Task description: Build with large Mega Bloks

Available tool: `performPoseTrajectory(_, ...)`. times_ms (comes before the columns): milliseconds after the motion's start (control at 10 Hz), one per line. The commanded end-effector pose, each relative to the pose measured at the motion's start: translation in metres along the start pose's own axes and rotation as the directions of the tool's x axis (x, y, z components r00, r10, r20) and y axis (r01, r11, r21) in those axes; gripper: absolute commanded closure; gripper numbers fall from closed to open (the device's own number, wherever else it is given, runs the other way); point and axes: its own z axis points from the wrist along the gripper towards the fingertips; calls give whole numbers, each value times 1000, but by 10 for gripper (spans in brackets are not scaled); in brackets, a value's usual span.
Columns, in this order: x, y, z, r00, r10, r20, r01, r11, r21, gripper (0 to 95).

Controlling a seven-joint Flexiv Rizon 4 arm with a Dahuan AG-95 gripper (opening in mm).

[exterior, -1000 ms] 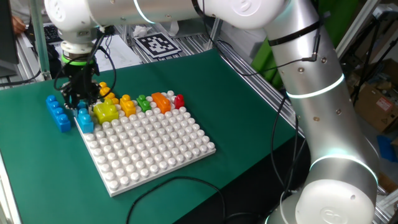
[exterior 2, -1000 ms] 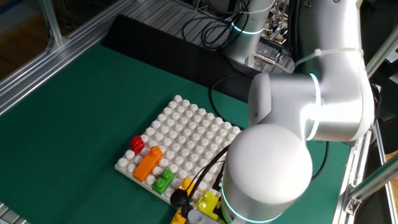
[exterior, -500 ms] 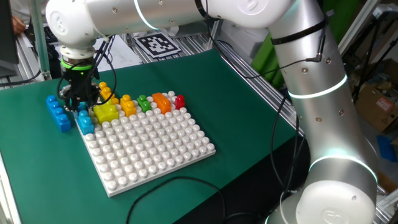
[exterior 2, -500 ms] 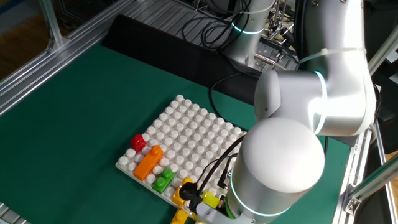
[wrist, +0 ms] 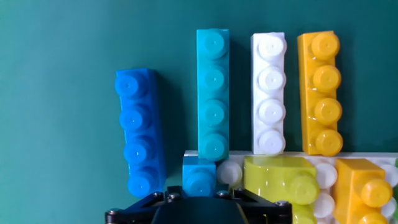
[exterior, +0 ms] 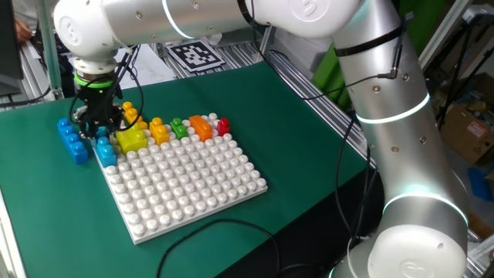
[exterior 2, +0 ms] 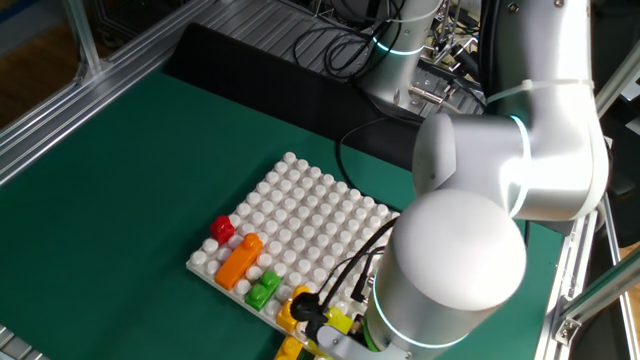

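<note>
Gripper (exterior: pixel 96 127) hangs over the far-left corner of the white baseplate (exterior: pixel 193 193), right above the small blue block (wrist: pixel 199 176) seated on that corner. Only the black front edge of the tool shows in the hand view and no fingertips, so I cannot tell if the fingers are spread or pinched, or whether it holds anything.

Step, as a guess: either just pressed the corner block on, or lining up for one of the loose four-stud bricks beyond the plate edge. Off the plate on the green mat (exterior: pixel 270 116) lie four long bricks side by side: blue brick (wrist: pixel 138 129) furthest left, teal brick (wrist: pixel 212 93) with its near end touching the plate edge by the corner block, white brick (wrist: pixel 269 92), orange-yellow brick (wrist: pixel 319 92).

Next move probably needs a lift clear of the corner studs, then a shift over one loose brick with the fingers straddling its narrow width.

In the way: teal, white and orange-yellow bricks lie close together, little room for a finger between them; the blue brick stands more apart, easiest pick.

Along the plate's far edge, left to right: yellow-green block (exterior: pixel 131 139) just beside the gripper, orange block (exterior: pixel 159 131), green block (exterior: pixel 179 127), long orange block (exterior: pixel 200 126), red block (exterior: pixel 222 125). In the other fixed view the arm's own body hides the gripper
</note>
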Motion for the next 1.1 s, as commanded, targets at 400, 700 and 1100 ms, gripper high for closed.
performPoseTrajectory(400,0,0,0,1000,16,19,-16,1000,16,380)
performPoseTrajectory(700,5,0,-11,1000,28,-7,-28,1000,-1,570)
performPoseTrajectory(1100,11,0,-22,999,38,-25,-39,999,-5,760)
